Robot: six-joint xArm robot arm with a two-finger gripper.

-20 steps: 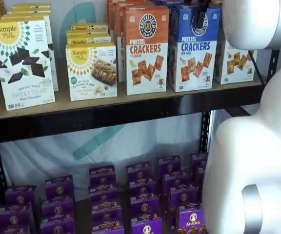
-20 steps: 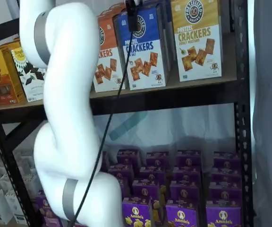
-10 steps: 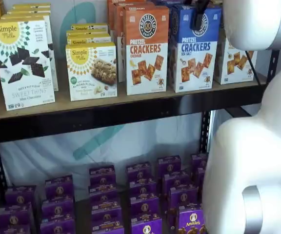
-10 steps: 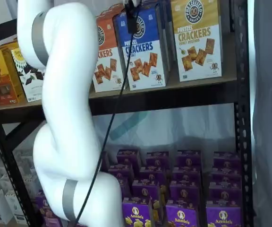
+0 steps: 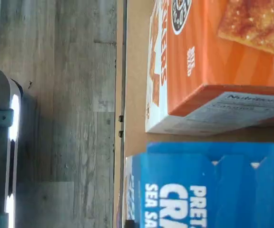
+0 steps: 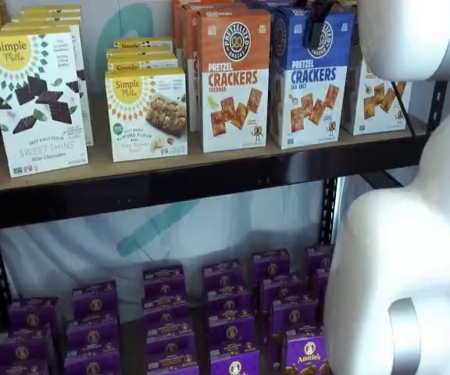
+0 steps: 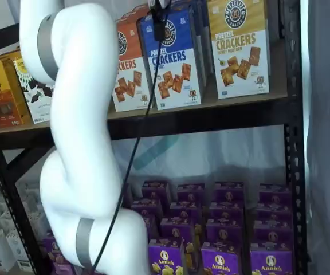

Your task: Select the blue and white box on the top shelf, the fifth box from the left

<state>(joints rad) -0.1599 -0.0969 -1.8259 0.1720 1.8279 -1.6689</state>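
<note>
The white arm hides the top shelf's right end. The blue and white box stands there between the orange-topped box and a yellow-topped one. Only the tool's black fingers show, over the box's logo, lower than before; whether they are parted, I cannot tell.

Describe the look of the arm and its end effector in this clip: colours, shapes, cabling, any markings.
The arm is glossy white, built of thick rounded segments, with grey metallic bands ringing its joints. A thin black cable trails down beside it. Of the end effector only black fingers show at the top of both shelf views. No lettering or logos are visible on the arm.
</note>
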